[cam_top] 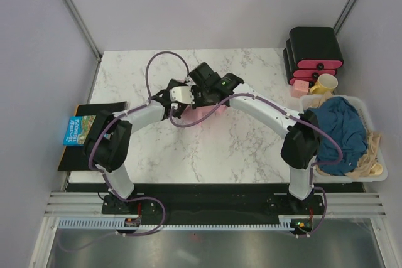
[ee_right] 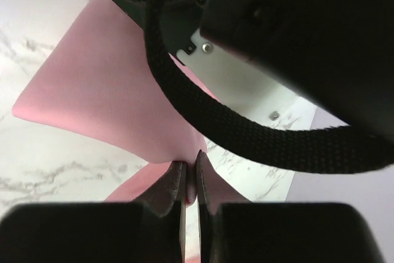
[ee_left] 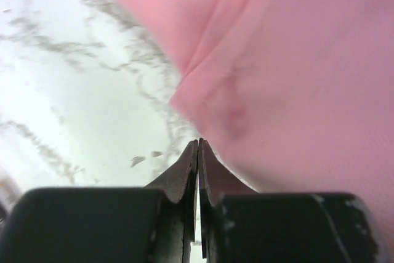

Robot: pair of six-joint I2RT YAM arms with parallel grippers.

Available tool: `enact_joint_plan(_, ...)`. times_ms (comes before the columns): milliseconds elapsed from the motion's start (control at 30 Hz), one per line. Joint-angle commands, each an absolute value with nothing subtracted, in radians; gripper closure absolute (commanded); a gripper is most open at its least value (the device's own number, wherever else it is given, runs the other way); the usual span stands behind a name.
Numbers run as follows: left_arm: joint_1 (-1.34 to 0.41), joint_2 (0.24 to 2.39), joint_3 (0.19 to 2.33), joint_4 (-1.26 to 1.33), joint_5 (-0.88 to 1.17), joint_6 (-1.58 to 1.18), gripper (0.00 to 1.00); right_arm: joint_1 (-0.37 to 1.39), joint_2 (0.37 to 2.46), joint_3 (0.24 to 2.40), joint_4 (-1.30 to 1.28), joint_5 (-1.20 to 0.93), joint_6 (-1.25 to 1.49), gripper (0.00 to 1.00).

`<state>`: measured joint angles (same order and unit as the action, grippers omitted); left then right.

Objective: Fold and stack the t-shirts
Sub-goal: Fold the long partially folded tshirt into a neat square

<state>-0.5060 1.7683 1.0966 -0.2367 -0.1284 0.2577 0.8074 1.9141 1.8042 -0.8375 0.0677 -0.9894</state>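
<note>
The light pink t-shirt point(cam_top: 204, 115) lies bunched at mid-table under both wrists. It fills the upper right of the left wrist view point(ee_left: 295, 60) and hangs as a raised sheet in the right wrist view point(ee_right: 98, 90). My right gripper point(ee_right: 191, 164) point(cam_top: 200, 95) is shut on a fold of it, with pink cloth showing between the fingers. My left gripper point(ee_left: 198, 141) point(cam_top: 178, 106) is shut, its tips right at the pink cloth's edge, and no cloth shows between them. The dark teal-blue t-shirt point(cam_top: 342, 131) sits crumpled in the white basket point(cam_top: 375, 175) at the right.
Black boxes with pink fronts point(cam_top: 314, 54), a yellow mug point(cam_top: 325, 83) and a small pink block point(cam_top: 300, 88) stand at the back right. A book point(cam_top: 78, 130) lies on a black mat point(cam_top: 94, 108) at the left edge. The left arm's body and cable point(ee_right: 246, 127) cross close above my right gripper.
</note>
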Motion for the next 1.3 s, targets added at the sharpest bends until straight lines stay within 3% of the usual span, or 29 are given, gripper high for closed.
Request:
enact_joint_plan(0,-0.465,1.632,1.146,-0.149,-0.272,0.160,0.92,0.802,1.922,1.802,-0.834,0.095,-0.971,1.00)
enact_joint_plan(100,-0.454,1.634,1.182,-0.181,-0.239,0.152,0.82,0.802,1.919,1.795,-0.833,0.092,-0.965,1.00)
enact_joint_plan(200,-0.454,1.643,1.204,-0.196,-0.239,0.155,0.56,0.804,1.908,1.786,-0.831,0.091,-0.960,1.00)
enact_joint_plan(300,-0.454,1.660,1.222,-0.209,-0.223,0.169,0.54,0.807,1.893,1.773,-0.830,0.086,-0.954,1.00)
enact_joint_plan(433,-0.456,1.709,1.261,-0.271,-0.183,0.189,0.59,0.807,1.879,1.752,-0.822,0.084,-0.950,1.00)
enact_joint_plan(533,-0.457,1.724,1.258,-0.287,-0.150,0.196,0.73,0.807,1.876,1.762,-0.802,0.100,-0.939,1.00)
enact_joint_plan(567,-0.459,1.727,1.249,-0.290,-0.140,0.198,0.88,0.808,1.875,1.767,-0.793,0.104,-0.934,1.00)
enact_joint_plan(633,-0.465,1.741,1.246,-0.299,-0.117,0.209,0.98,0.810,1.876,1.784,-0.781,0.113,-0.922,1.00)
enact_joint_plan(1267,-0.586,1.709,1.128,-0.321,-0.081,0.414,0.98,0.834,1.939,1.838,-0.715,0.161,-0.876,1.00)
